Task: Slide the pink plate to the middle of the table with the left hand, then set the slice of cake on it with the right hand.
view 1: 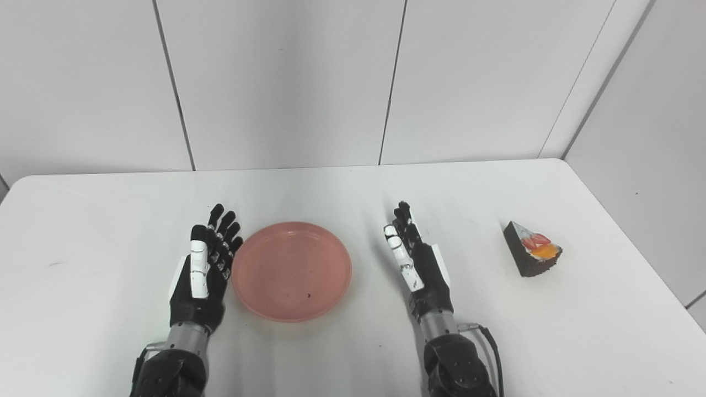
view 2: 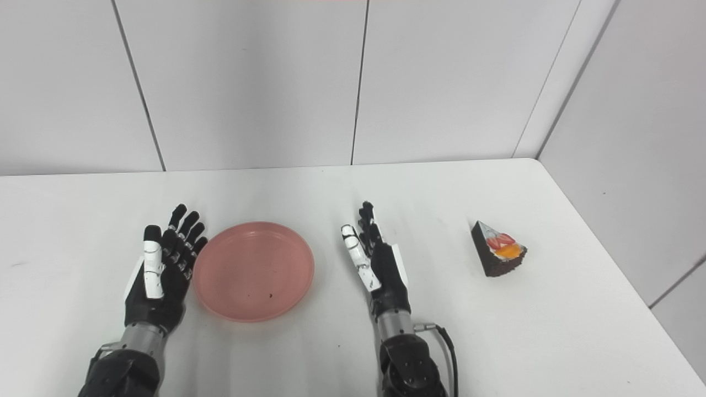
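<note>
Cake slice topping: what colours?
Red and orange on white, over a dark brown cake slice; clearest in the left eye view.

One pink plate [view 1: 291, 271] on the table [view 1: 110, 220], one slice of cake [view 1: 531, 248] right of the plate, two robot hands, the left hand [view 1: 201, 270] and right hand [view 1: 416, 262], beside the plate

Bare table [view 1: 474, 220] between right robot hand [view 1: 416, 262], cake [view 1: 531, 249].

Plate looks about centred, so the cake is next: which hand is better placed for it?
The right hand. It is open and sits between the plate and the cake; the left hand is left of the plate.
</note>
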`<state>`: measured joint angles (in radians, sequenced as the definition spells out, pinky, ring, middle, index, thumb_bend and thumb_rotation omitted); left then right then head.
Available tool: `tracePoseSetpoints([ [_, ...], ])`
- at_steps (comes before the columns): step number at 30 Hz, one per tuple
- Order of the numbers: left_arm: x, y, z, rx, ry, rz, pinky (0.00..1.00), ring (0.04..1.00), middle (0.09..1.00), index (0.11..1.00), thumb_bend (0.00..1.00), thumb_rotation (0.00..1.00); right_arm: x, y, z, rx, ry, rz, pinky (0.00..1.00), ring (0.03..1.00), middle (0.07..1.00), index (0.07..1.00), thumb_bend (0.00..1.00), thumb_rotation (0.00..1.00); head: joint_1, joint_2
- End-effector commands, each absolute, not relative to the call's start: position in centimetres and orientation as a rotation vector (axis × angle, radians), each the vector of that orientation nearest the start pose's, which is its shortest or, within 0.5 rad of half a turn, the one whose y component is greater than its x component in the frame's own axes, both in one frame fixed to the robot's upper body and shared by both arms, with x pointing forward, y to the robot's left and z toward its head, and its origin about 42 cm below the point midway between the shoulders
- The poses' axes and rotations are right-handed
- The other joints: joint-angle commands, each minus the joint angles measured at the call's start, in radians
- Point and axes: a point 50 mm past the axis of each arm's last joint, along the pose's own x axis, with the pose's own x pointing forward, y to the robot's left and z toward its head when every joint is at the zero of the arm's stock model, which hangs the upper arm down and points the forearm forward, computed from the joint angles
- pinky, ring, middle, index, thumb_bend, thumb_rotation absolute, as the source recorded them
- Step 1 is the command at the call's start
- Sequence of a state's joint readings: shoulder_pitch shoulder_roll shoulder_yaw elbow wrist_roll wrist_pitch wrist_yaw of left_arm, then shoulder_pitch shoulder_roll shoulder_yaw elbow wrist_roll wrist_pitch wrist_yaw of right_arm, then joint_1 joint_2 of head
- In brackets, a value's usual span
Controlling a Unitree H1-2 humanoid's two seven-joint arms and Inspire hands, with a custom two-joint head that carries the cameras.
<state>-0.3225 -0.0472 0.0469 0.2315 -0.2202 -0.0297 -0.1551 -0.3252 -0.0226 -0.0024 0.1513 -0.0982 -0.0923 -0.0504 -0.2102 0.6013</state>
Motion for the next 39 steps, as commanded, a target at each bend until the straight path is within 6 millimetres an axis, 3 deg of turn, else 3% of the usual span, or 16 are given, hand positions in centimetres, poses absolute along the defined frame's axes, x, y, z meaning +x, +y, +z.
tracePoseSetpoints([
  [1, 37.1, 16.7, 11.8, -0.259, -0.067, -0.192, 0.97, 0.982, 0.980, 0.973, 0.79, 1.00, 39.3, -20.8, 20.0, -0.203, -0.373, -0.019, 0.87, 0.890, 0.903, 0.922, 0.60, 0.69, 0.000, 0.001],
  [5, 37.3, 16.6, 11.7, -0.242, -0.076, -0.204, 0.98, 0.990, 0.984, 0.982, 0.80, 1.00, 39.5, -23.8, 23.2, -0.323, -0.445, -0.102, 0.76, 0.807, 0.813, 0.834, 0.61, 0.58, -0.005, -0.003],
  [8, 37.5, 16.7, 11.6, -0.231, -0.085, -0.211, 0.99, 0.999, 0.992, 0.997, 0.80, 1.00, 39.4, -25.9, 25.6, -0.401, -0.500, -0.155, 0.71, 0.766, 0.762, 0.777, 0.58, 0.40, -0.020, -0.008],
  [14, 37.8, 17.1, 11.4, -0.221, -0.097, -0.212, 0.99, 0.997, 0.990, 0.994, 0.80, 1.00, 38.7, -29.8, 29.4, -0.539, -0.460, -0.276, 0.69, 0.748, 0.746, 0.751, 0.64, 0.32, -0.059, -0.022],
  [18, 38.0, 17.7, 11.3, -0.202, -0.099, -0.221, 1.00, 0.995, 0.987, 0.987, 0.79, 1.00, 37.8, -31.9, 31.2, -0.701, -0.385, -0.355, 0.64, 0.726, 0.739, 0.763, 0.67, 0.26, -0.132, -0.038],
  [26, 38.3, 19.3, 11.0, -0.202, -0.120, -0.207, 0.96, 0.969, 0.965, 0.955, 0.72, 1.00, 37.9, -33.4, 31.6, -0.922, -0.232, -0.469, 0.60, 0.726, 0.773, 0.782, 0.79, 0.32, -0.240, -0.058],
  [29, 38.6, 20.0, 10.8, -0.195, -0.119, -0.221, 0.97, 0.974, 0.971, 0.964, 0.72, 1.00, 38.2, -33.3, 31.5, -1.009, -0.179, -0.496, 0.70, 0.758, 0.790, 0.792, 0.81, 0.40, -0.265, -0.062],
  [33, 38.9, 20.6, 10.5, -0.209, -0.106, -0.251, 0.99, 0.983, 0.979, 0.973, 0.74, 1.00, 38.4, -33.5, 31.1, -1.076, -0.093, -0.497, 0.76, 0.794, 0.808, 0.815, 0.81, 0.43, -0.273, -0.064],
  [39, 39.2, 20.9, 10.2, -0.198, -0.109, -0.265, 1.00, 0.990, 0.985, 0.985, 0.76, 1.00, 38.7, -34.0, 30.4, -1.107, 0.010, -0.481, 0.75, 0.834, 0.847, 0.851, 0.83, 0.42, -0.271, -0.063],
])
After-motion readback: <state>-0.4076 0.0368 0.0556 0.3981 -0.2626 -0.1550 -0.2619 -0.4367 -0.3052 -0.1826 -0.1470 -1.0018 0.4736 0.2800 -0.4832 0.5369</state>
